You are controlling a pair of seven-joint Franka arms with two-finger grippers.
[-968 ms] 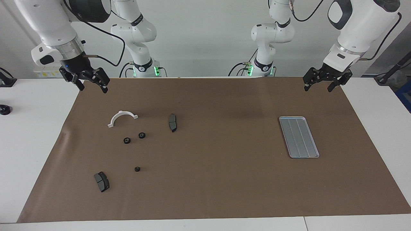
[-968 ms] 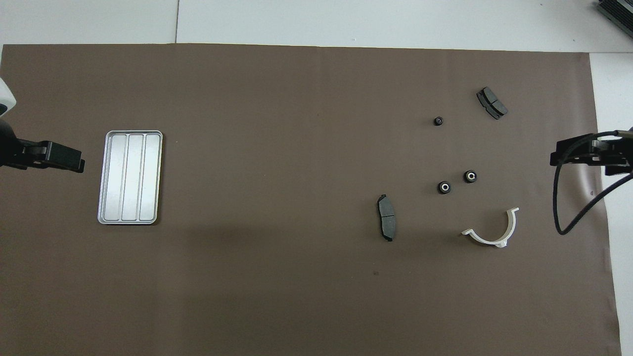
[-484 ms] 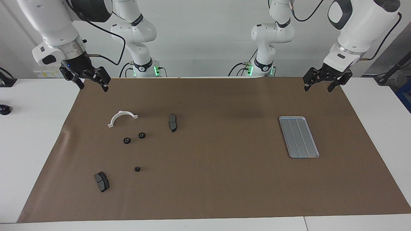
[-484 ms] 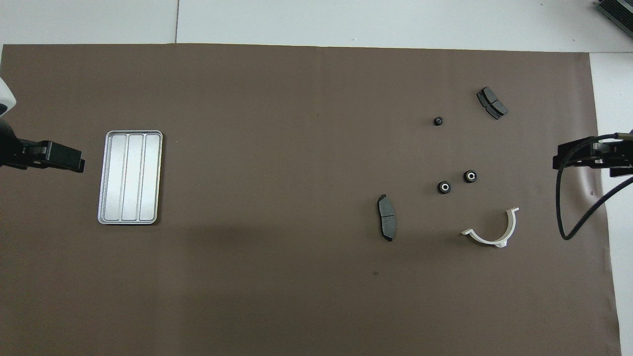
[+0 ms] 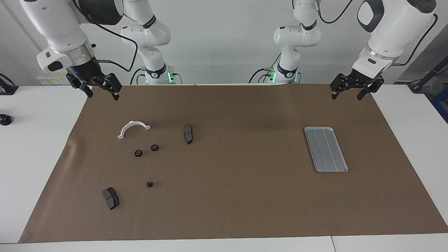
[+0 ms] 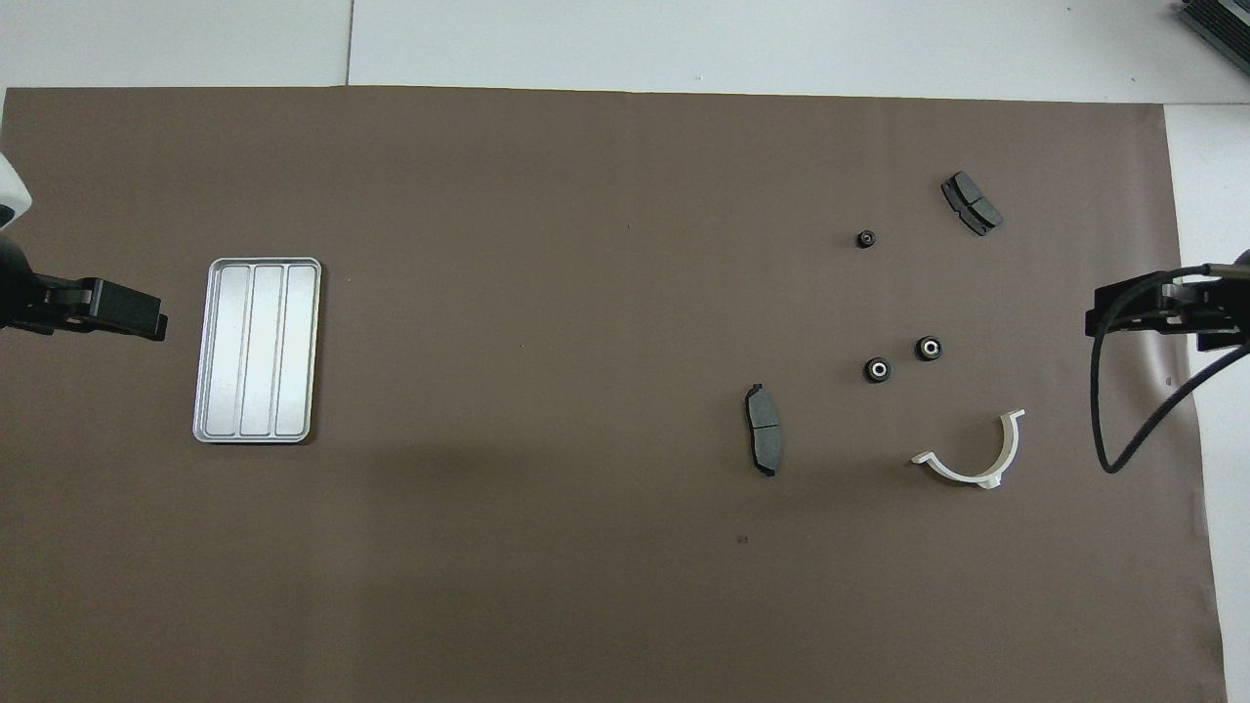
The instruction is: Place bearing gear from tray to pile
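1. The right gripper (image 5: pixel 101 91) hung with its fingers spread and nothing between them, over the mat's edge at the right arm's end of the table. The left gripper (image 5: pixel 352 91) hung the same way, open and empty, over the left arm's end of the mat near the tray (image 5: pixel 326 149), that arm waiting.
2. The tray lay flat toward the left arm's end with nothing in it, so I judged the moving to be done, or nearly.
3. Three small dark bearing gears lay on the mat among the pile: two just beside each other (image 5: pixel 154 147) (image 5: pixel 138 153), and a smaller one (image 5: pixel 149 184) farther from the robots.
4. The pile around them counted one white half-ring bracket (image 5: pixel 133 128) nearest the robots and two dark brake pads, one (image 5: pixel 188 133) toward the middle of the table, one (image 5: pixel 111 198) farthest from the robots.
5. One tray, two grippers, no gear in either; nothing looked left to carry.
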